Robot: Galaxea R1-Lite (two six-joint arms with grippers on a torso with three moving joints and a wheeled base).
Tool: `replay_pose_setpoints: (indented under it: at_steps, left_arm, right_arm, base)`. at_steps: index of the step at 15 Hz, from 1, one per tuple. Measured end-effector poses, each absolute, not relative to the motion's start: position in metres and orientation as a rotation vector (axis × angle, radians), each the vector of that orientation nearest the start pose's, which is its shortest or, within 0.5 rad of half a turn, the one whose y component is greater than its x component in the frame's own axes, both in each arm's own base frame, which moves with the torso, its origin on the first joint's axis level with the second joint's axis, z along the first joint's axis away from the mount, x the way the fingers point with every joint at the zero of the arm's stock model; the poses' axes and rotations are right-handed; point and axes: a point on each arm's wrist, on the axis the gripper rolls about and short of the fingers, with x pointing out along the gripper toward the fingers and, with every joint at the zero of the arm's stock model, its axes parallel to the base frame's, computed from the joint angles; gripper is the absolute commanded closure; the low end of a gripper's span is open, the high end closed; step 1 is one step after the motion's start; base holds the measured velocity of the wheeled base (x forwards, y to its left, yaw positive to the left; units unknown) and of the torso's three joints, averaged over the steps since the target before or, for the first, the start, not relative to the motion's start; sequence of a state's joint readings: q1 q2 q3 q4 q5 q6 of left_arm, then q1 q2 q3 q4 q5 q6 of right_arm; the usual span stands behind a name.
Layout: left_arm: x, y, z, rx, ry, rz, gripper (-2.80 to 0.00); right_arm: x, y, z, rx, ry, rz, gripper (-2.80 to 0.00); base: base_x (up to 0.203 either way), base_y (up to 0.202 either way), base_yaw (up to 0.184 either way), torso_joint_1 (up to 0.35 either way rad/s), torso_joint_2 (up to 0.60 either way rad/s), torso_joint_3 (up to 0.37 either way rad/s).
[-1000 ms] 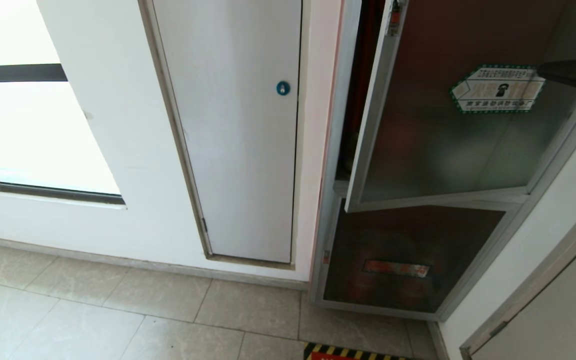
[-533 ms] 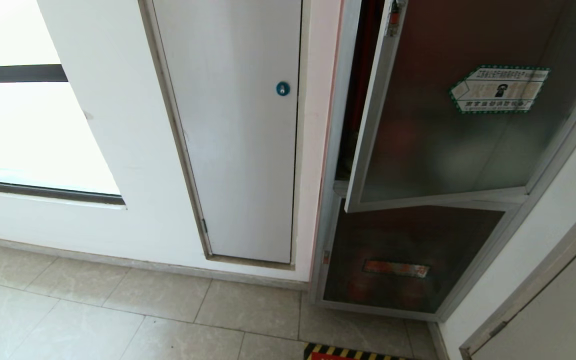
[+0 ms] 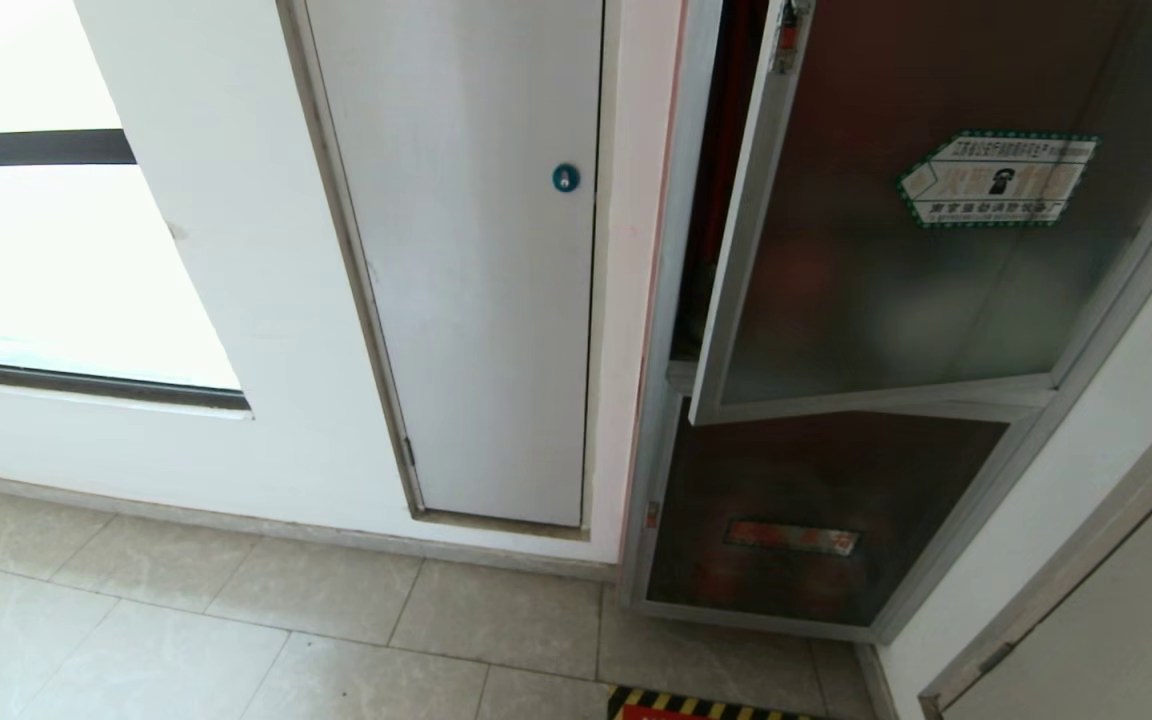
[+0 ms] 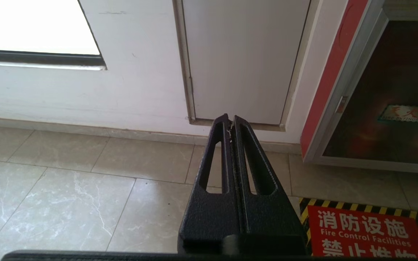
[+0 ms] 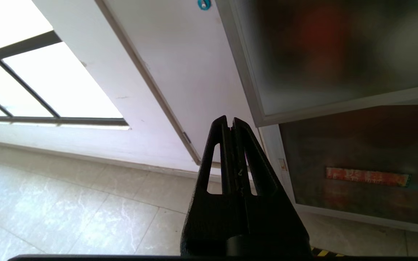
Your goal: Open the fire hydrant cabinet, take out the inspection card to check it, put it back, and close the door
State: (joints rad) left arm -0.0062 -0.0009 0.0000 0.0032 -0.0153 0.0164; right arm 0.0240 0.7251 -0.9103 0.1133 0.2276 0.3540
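Door (image 3: 896,260) ajar (sticker (image 3: 996,178) on it), right of panel (image 3: 476,260)

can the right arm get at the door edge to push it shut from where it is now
Probably yes. The door hangs partly open and nothing stands between it and the right tool, which is shut, empty and clear of the frame. The arm would need to reach back in first.

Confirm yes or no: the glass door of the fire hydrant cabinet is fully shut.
No. In the head view the door stands ajar, its latch edge swung clear of the fire hydrant cabinet frame, leaving a dark gap.
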Motion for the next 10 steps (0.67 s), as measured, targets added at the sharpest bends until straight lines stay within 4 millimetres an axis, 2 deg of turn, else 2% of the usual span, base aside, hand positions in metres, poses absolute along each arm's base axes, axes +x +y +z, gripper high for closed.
replay_pose_setpoints:
  at_steps: [5, 10]
  left_arm:
    - [-0.023, 0.000, 0.075, 0.016, 0.002, -0.022, 0.00]
    - [-0.023, 0.000, 0.075, 0.017, 0.002, -0.021, 0.00]
  right_arm:
    - [-0.009, 0.005, 0.283, 0.338, -0.065, 0.284, 0.00]
    - [-0.030, 0.005, 0.254, 0.327, -0.094, 0.288, 0.00]
  base:
    - [0.000, 0.000, 0.000, 0.000, 0.00, 0.000]
    - [0.000, 0.000, 0.000, 0.000, 0.00, 0.000]
